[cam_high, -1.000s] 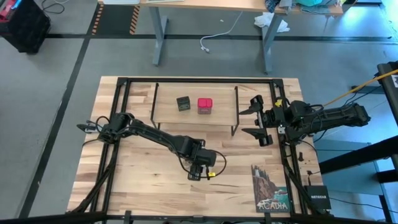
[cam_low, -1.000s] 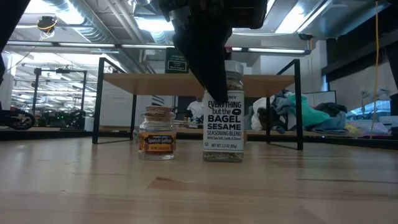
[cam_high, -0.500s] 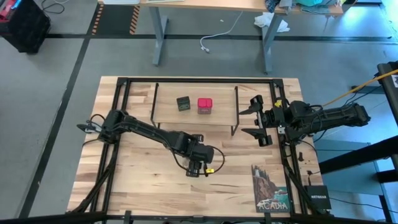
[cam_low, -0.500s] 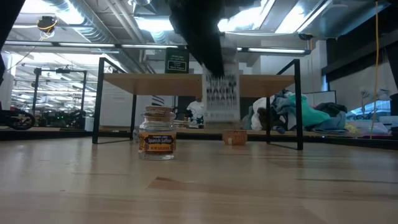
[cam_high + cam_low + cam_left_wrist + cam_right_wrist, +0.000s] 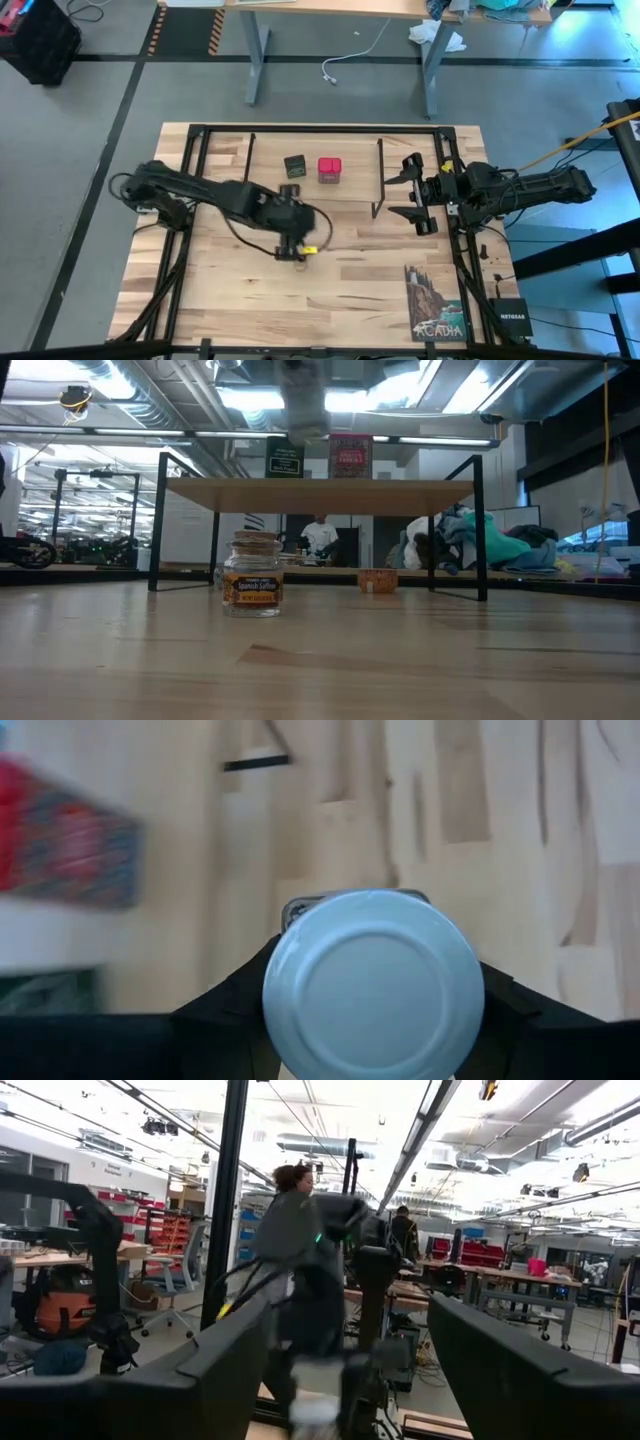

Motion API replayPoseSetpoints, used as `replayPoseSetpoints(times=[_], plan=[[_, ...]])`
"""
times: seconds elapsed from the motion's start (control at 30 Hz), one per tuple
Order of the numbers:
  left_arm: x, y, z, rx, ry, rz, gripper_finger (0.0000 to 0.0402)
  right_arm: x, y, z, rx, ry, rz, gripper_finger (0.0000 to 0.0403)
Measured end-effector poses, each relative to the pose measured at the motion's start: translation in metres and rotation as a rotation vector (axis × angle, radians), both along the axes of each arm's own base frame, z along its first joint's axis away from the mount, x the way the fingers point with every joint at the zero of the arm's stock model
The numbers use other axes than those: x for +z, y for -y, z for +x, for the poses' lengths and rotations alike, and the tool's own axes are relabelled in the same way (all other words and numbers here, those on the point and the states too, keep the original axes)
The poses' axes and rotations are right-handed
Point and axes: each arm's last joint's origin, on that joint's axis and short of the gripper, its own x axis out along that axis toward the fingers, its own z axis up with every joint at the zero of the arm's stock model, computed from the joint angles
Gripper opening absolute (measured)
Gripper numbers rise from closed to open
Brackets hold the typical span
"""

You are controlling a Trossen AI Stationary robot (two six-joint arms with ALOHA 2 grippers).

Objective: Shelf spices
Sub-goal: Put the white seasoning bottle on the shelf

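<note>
My left gripper point(image 5: 293, 249) is shut on the white-capped clear jar point(image 5: 372, 985) and holds it above the table, near the shelf's front. In the low view the jar is a blur point(image 5: 303, 400) higher than the shelf plank point(image 5: 320, 495). A dark square tin point(image 5: 294, 166) and a red square tin point(image 5: 329, 169) stand on the shelf point(image 5: 350, 185). A tiny cork-lidded jar point(image 5: 253, 575) stands on the table in front of the shelf. My right gripper point(image 5: 413, 195) waits open, raised, right of the shelf. My left gripper pinches the white-capped jar between its two fingers point(image 5: 235, 1010), one on each side. The round cap's rim point(image 5: 282, 990) hides the exact place of contact. The fingers slant down from the table's left. The jar is lifted clear, its cap toward the wrist.
The shelf's black wire legs point(image 5: 480, 530) stand at its ends. A picture card point(image 5: 433, 302) lies at the near right of the table. A black frame point(image 5: 190, 180) runs round the table's edge. People point(image 5: 290, 1180) show in the room beyond.
My left gripper has risen and gone toward the table's left and far edges, keeping its hold. The white-capped jar, which stood on the table beside the tiny jar, is now lifted clear and higher than the shelf plank.
</note>
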Motion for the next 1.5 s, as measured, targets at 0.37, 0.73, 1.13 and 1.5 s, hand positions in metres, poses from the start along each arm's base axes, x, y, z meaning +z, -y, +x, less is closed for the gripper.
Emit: replayPoseSetpoints(times=[0.37,0.73,1.13,1.5], plan=[[0.036,-0.052,-0.055,0.200,-0.066,0.083,0.0188,0.000,0.000,0.000,-0.001,0.001,-0.001,0.0278],[0.030,-0.110,-0.059,0.222,-0.226,0.050,0.0188,0.000,0.000,0.000,0.000,0.002,-0.001,0.0278],[0.028,-0.178,-0.070,0.210,-0.253,-0.006,0.0188,0.000,0.000,0.000,0.003,0.003,-0.002,0.0278],[0.034,-0.231,-0.080,0.286,-0.149,0.060,0.0188,0.000,0.000,0.000,-0.004,0.005,-0.023,0.0278]])
